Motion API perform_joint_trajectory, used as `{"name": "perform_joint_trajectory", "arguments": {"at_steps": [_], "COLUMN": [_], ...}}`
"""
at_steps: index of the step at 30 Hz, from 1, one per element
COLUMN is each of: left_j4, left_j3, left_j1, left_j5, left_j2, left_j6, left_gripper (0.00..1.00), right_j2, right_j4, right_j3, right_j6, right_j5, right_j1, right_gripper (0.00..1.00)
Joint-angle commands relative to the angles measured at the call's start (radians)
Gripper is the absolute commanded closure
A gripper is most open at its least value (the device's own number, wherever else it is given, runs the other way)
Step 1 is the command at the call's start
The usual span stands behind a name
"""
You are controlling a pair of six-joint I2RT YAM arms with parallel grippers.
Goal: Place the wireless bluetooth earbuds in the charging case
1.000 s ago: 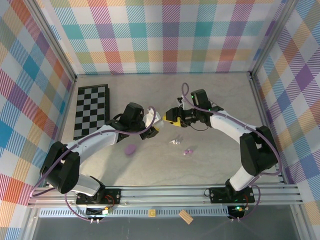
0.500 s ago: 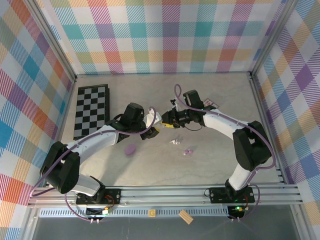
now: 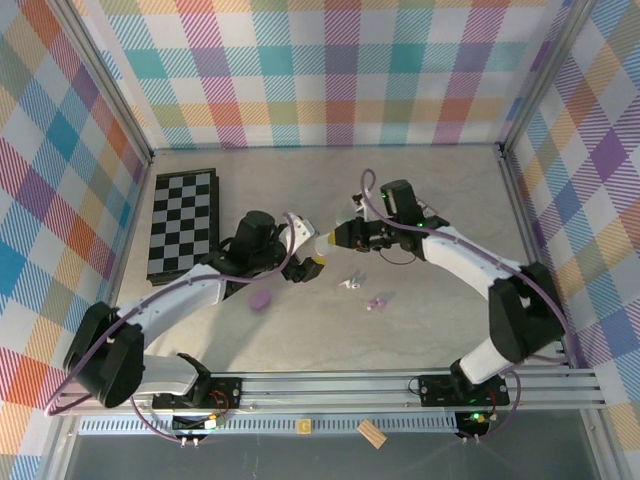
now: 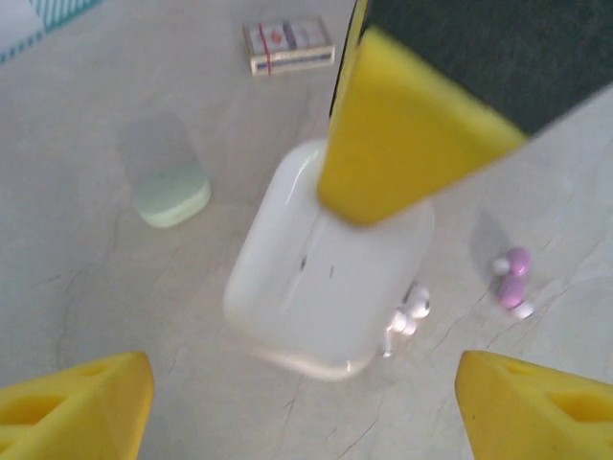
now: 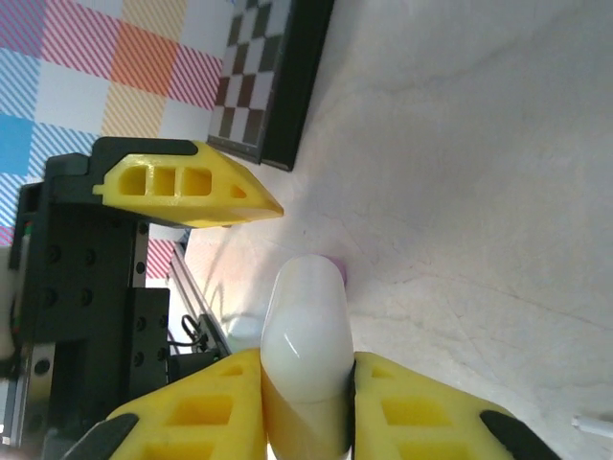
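— How is the charging case (image 5: 305, 316) gripped?
— It is pinched between the narrowed jaws of the right gripper (image 5: 308, 398); the left gripper (image 4: 305, 407) is spread wide, with nothing held.
— And what is to be inserted?
— The whitish earbud (image 4: 407, 316) and the lilac earbud (image 4: 512, 280) are seen loose on the table (image 3: 450, 330), near each other. The smooth case could be squeezed out if the pinch is tightened off-centre.

Lower centre, right tool (image 5: 306, 366) clamps a white case (image 5: 305, 331) between its yellow fingers (image 5: 206, 407), a lilac bit (image 5: 335, 270) peeking behind its top; left tool's yellow finger (image 5: 187, 184) upper left, checkerboard (image 5: 273, 67) at top, marbled desk (image 5: 460, 192) right.
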Motion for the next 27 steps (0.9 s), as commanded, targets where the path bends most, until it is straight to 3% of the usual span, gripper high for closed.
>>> {"name": "perform_joint_trajectory", "arguments": {"at_steps": [1,6,12,17,27], "left_j4": [0.253,0.533,0.586,0.72,0.876], "left_j3": [-0.063,-0.118,-0.068,-0.049,0.004], "left_j1": [0.04,0.082,0.053,0.028,-0.02], "left_j5": [0.142,0.308,0.428,0.519,0.599], "left_j2": [-0.067,-0.083,-0.112,-0.077,0.016], "left_j6": [-0.186,-0.414,-0.516,-0.616,-0.71], "left_gripper": [0.12,0.02,0.03,0.14,0.49], "right_j2": [-0.116,-0.277,-0.392,-0.409,-0.403], "right_j4": [0.12,0.262,0.384,0.483,0.386], "right_j3": [-0.052,-0.136,-0.168,-0.168,-0.106], "right_j6": [-0.102,-0.151,-0.168,-0.115,-0.227], "right_j5": [0.002,-0.07,-0.164,-0.228,-0.277], "right_j1": [-0.039,-0.074,-0.073,-0.067,-0.003], "right_gripper": [0.77,0.77,0.77,0.79,0.8]}}
